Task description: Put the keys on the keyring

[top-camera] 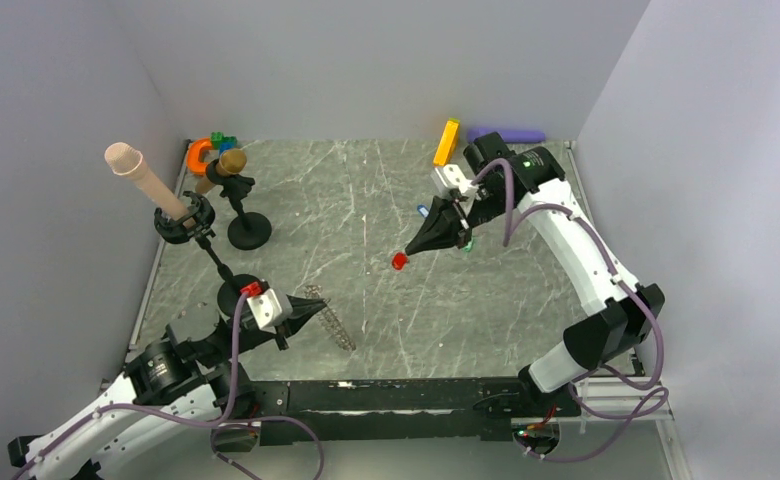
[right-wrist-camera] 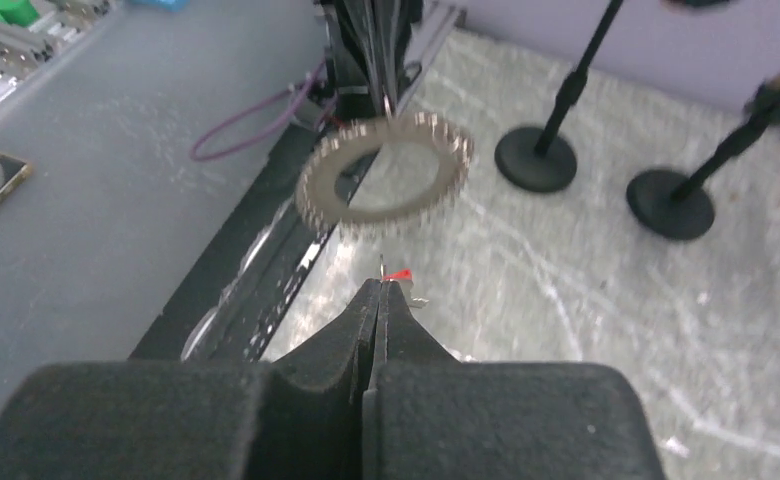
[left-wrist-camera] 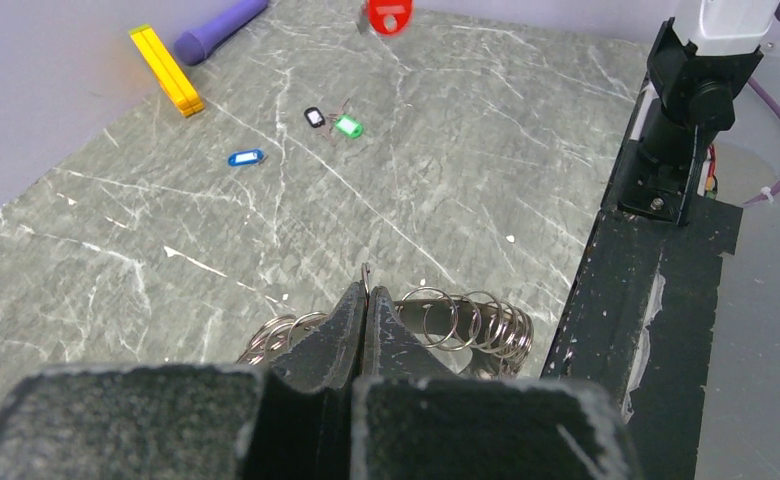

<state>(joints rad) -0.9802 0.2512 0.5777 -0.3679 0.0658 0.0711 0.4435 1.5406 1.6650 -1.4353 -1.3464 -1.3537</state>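
Keyring (left-wrist-camera: 476,325) loops hang pinched in the left pincer (left-wrist-camera: 366,295), its tips pressed together, over the worktop's (left-wrist-camera: 466,150) near edge. Well apart at mid-worktop, the right pincer (top-camera: 413,248), also pressed together, pinches the red key (top-camera: 399,260) and points toward the ring. Only the right wrist view shows the ring's hollow centre facing that key. The left wrist view best shows the blue key (left-wrist-camera: 246,157), black key (left-wrist-camera: 314,117) and green key (left-wrist-camera: 348,126) lying loose.

Grey marbled tabletop (top-camera: 416,320), white-scratched; plain pale lavender walls (top-camera: 366,60) enclosing three sides
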